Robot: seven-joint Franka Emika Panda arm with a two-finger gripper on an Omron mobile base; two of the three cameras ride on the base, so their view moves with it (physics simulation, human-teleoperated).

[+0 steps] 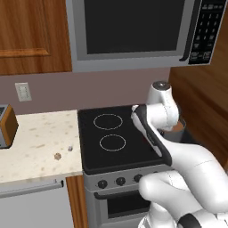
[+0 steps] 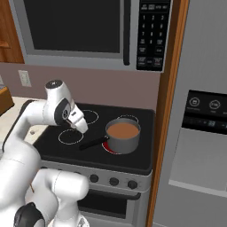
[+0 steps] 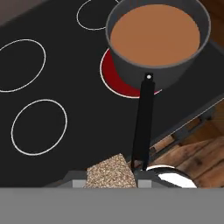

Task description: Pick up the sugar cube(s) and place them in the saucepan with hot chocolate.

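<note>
A brownish-tan speckled sugar cube [image 3: 109, 173] sits between the fingers of my gripper [image 3: 110, 180], which is shut on it. The gripper [image 2: 82, 127] hangs over the black stovetop, left of the saucepan with hot chocolate [image 2: 123, 135] and above the tip of its straight black handle [image 3: 143, 124]. The grey pan [image 3: 155, 39] stands on a glowing red burner [image 3: 114, 83], full of brown liquid. In the left base view my arm hides most of the pan [image 1: 179, 128]. Two more sugar cubes lie on the beige counter: a tan one [image 1: 57, 156] and a smaller pale grey one [image 1: 70, 148].
A microwave [image 2: 75, 31] hangs above the stove. A toaster [image 1: 6, 125] stands at the counter's left. A grey fridge [image 2: 201, 133] and a wooden panel [image 2: 170, 97] close in the stove's right side. Knobs [image 2: 114, 181] line the stove front. The left burner rings [image 1: 111, 142] are bare.
</note>
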